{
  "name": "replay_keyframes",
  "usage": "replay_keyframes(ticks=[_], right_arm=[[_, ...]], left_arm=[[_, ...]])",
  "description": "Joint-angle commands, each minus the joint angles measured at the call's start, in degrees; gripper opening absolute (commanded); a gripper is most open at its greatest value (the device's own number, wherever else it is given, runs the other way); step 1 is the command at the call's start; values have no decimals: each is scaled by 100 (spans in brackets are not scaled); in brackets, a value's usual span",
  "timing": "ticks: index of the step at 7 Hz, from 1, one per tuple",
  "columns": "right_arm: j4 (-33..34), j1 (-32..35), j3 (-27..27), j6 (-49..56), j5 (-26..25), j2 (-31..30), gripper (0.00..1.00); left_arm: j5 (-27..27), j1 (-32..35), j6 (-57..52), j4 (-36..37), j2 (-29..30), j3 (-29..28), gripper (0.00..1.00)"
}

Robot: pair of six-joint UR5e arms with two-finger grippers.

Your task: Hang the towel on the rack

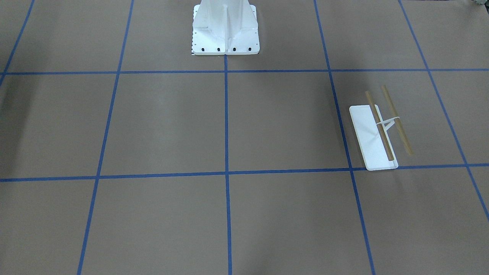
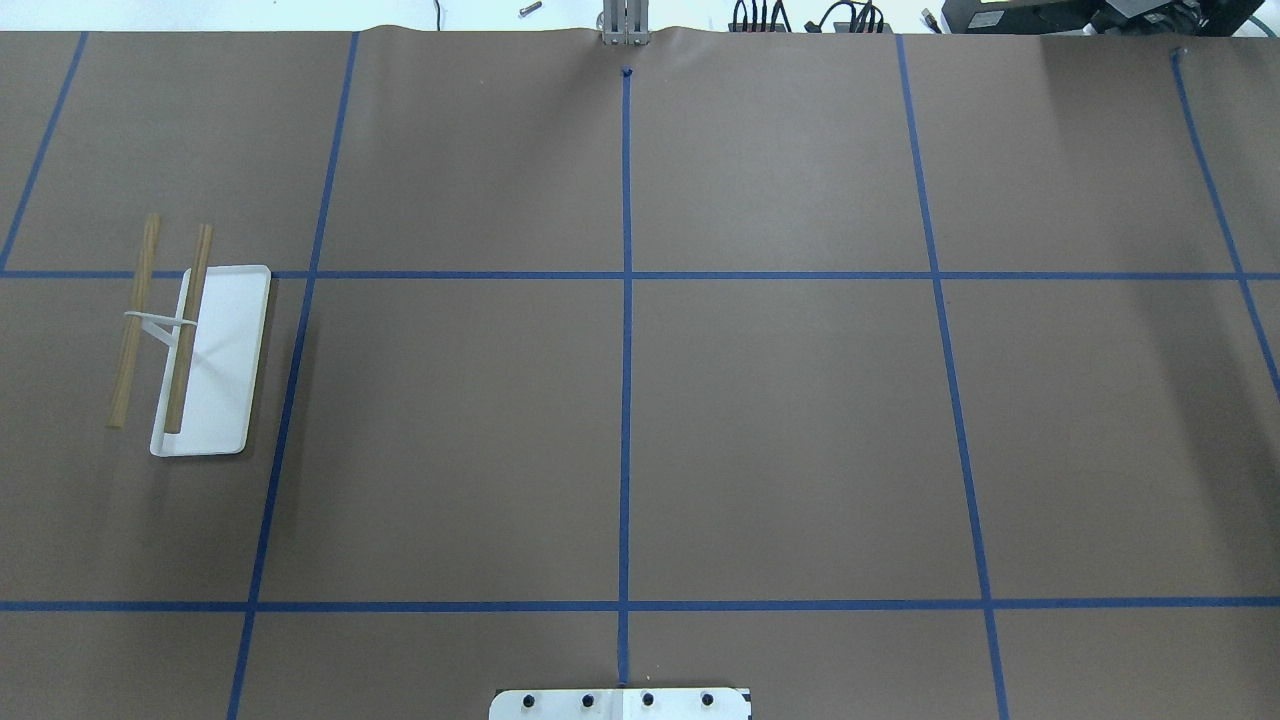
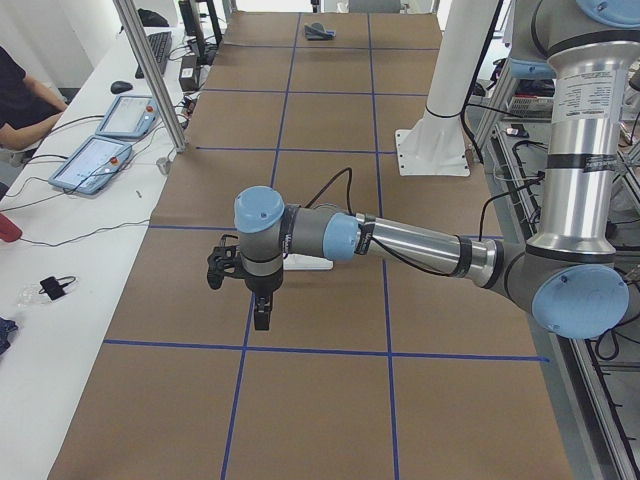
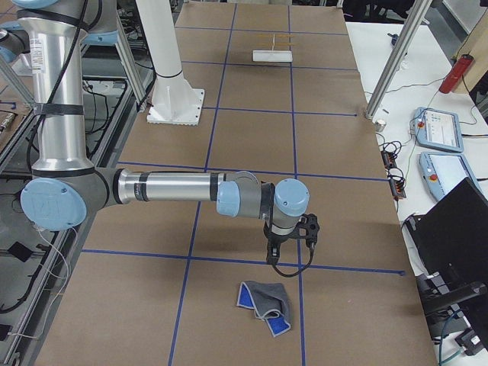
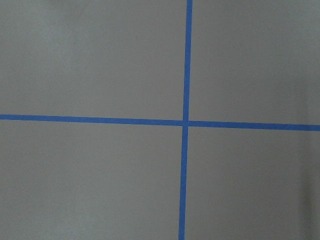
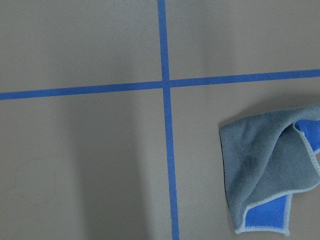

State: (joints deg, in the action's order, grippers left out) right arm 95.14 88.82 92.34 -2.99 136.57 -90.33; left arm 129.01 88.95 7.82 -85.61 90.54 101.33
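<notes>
Towel condition: the towel (image 6: pixel 270 185) lies crumpled on the brown table cover, grey side up. One corner is folded over to show blue, and a pale stitched edge runs round it.
Handling judgement: likely light, soft and limp, not fragile. It should sag from any pinch and may slide on the smooth cover.
Hold point: the raised fold or a free corner looks best, so the cloth hangs clear for draping.
Right gripper (image 4: pixel 271 255): near the towel (image 4: pixel 265 306), raised and off to one side, not touching it. The fingers appear only in a side view, so I cannot tell whether they are parted.
Right wrist view: no fingers visible. The towel sits low and right of frame, not centred.
Left gripper (image 3: pixel 262 318): well apart from the towel; finger state cannot be told.
Rack (image 1: pixel 365 130): well apart from the towel, toward the table's opposite end. It stands upright and both rods are bare.
Task progress: judged not begun.
</notes>
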Motion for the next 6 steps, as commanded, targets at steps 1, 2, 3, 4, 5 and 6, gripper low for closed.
replay_keyframes(ticks=[1,2,3,4,5,6], right_arm=[[4,4,21,0,1,-20,100],[-4,4,21,-9,-7,-20,100],[-4,4,13,-9,-7,-20,100],[-4,4,13,-9,-7,-20,100],[-4,4,30,-17,-7,-28,100],[-13,4,-13,-18,-33,-20,100]], left_arm=[[1,-1,0,-9,-28,9,98],[10,-1,-9,-9,-28,18,98],[19,-1,-9,-17,-28,18,98],[28,-1,-9,-18,-28,27,98],[28,-1,-9,-18,-28,27,98],[54,-9,0,-26,-28,44,98]])
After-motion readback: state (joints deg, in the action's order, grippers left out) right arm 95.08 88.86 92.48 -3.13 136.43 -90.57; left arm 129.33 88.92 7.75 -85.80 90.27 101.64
